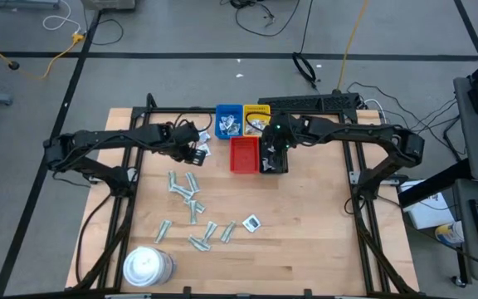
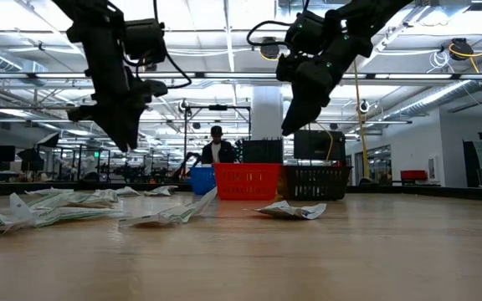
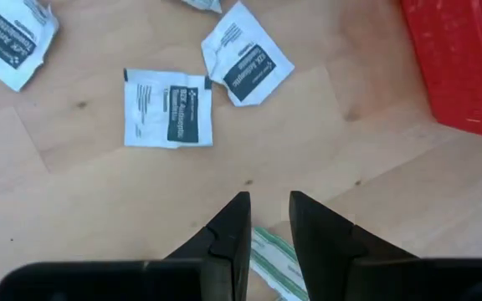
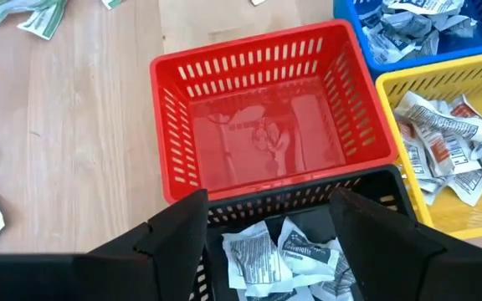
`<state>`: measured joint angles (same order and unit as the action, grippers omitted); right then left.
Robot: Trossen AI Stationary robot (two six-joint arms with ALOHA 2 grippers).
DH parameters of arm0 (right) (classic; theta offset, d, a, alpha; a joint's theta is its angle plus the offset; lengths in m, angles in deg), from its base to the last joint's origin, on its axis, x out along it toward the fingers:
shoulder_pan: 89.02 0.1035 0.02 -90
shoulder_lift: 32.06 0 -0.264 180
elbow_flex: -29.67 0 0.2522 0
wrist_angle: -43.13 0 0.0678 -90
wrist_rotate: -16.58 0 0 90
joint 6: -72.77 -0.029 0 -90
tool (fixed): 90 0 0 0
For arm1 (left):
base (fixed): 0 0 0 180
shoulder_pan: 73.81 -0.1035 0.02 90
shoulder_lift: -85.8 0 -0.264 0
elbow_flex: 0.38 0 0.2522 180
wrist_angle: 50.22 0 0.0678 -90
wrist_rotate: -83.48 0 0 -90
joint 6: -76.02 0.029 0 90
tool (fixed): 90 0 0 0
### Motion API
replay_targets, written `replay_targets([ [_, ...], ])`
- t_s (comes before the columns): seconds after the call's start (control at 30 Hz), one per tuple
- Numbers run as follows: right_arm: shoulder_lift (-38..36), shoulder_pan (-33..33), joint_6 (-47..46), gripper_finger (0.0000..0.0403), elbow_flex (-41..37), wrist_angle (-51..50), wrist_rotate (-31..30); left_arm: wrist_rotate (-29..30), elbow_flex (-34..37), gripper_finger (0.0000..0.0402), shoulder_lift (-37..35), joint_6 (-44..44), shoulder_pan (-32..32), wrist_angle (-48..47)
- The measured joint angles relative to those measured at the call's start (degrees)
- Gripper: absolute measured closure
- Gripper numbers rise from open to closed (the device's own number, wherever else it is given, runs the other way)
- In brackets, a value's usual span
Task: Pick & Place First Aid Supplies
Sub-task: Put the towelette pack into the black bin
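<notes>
Right gripper (image 4: 266, 221): we see its fingers wide apart, holding nothing, over the black tray (image 4: 308, 188)
Black tray: white packets (image 4: 287, 251) lie inside it, right under the fingers
Left gripper (image 3: 268, 221): we see its fingers close together with a small gap; a green strip (image 3: 276, 266) shows just under them, and we cannot tell if it is held
Near the left gripper: white squares with dark marks (image 3: 167, 109) lie on the table (image 3: 99, 201), beside the red tray (image 3: 463, 67)
More strips (image 1: 191, 199): scattered mid-table
</notes>
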<state>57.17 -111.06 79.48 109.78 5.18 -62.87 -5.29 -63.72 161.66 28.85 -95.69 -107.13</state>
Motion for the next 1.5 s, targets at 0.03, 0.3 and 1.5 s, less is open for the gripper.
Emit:
replay_targets([
  [0.03, 0.00, 0.00, 0.05, 0.0154, 0.01, 0.02, 0.00, -0.78, 0.01, 0.0313, 0.00, 0.68, -0.41, -0.04],
  [0.3, 0.00, 0.00, 0.03, 0.0155, 0.00, 0.44, 0.00, -0.16, 0.05, 0.0313, 2.72, 3.95, -4.77, -0.09],
  [1.5, 0.00, 0.02, 1.48, 0.0156, 0.00, 0.84, 0.04, -4.55, 0.58, 0.0399, 15.19, 13.48, -7.23, 2.05],
])
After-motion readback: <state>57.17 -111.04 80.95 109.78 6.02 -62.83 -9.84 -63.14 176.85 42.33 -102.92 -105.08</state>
